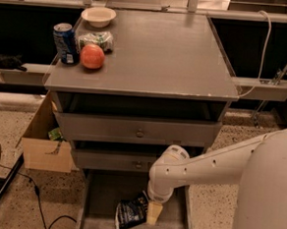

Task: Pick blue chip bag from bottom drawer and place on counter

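In the one camera view, the pincer (pixel 152 211) hangs low inside the open bottom drawer (pixel 106 192). It sits right against the right edge of the blue chip bag (pixel 129 213), which lies crumpled on the drawer floor. I cannot tell whether the pincer is apart or clamped on the bag, because the wrist covers most of it.

To do the grasp well, it should pinch the bag's crinkled edge firmly. It should then rise straight up, clear of the drawer front above, before swinging to the surface (pixel 158 48).

Counted:
- one chip bag
- two upper drawers (pixel 137 131) over the bottom one
- on the surface, one soda can (pixel 65 43), one bowl (pixel 98 16), one packet (pixel 97 38) and one round red fruit (pixel 92 56)
- on the floor at the left, one cardboard box (pixel 45 146)
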`<state>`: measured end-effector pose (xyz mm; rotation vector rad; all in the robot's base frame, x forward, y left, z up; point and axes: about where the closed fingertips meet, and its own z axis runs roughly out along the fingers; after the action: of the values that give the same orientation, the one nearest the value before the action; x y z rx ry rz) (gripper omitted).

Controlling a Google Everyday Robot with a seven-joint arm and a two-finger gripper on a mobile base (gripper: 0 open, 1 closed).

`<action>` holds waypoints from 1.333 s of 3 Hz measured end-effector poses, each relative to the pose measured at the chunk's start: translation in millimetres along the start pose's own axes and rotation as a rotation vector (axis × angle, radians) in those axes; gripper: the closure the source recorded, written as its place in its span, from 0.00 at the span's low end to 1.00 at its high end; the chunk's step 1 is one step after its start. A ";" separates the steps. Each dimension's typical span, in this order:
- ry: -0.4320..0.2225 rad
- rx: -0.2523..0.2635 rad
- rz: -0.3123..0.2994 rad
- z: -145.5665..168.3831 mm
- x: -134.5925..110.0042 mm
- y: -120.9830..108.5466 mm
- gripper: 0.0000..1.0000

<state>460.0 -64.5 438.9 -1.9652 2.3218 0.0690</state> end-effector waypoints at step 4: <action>-0.010 -0.124 0.072 83.3 7.5 31.3 0.00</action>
<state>431.8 -58.5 354.4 -1.9297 2.4364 0.2340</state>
